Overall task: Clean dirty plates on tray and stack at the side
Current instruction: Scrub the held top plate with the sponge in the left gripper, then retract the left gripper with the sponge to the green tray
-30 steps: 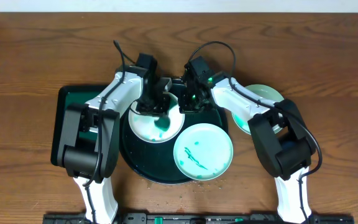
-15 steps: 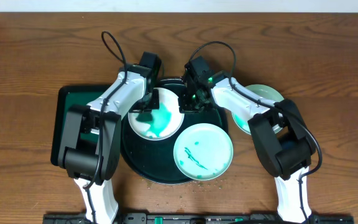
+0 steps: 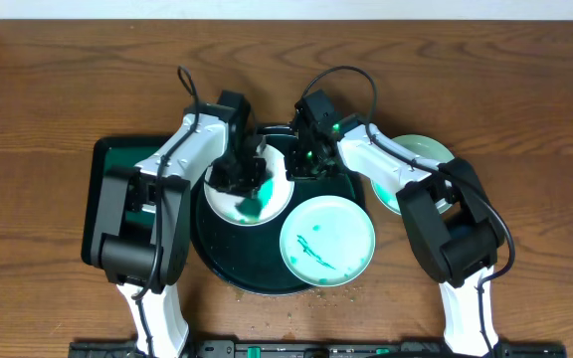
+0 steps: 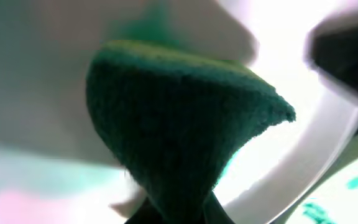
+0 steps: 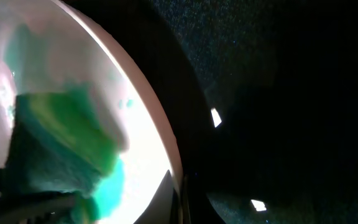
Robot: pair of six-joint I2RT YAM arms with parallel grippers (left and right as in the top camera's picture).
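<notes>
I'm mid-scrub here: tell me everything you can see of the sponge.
The sponge looks dark green and coarse-fibred on its scouring face, with brighter green foam on its side in the right wrist view. It is pinched narrow where the left gripper holds it. It presses on the white plate on the tray, amid teal smears.

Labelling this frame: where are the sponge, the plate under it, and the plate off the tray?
sponge (image 4: pixel 179 124): left wrist view, middle of its green face.
plate under sponge (image 3: pixel 223 203): overhead view, bare white lower-left part.
side plate (image 3: pixel 430 150): overhead view, uncovered upper part.
</notes>
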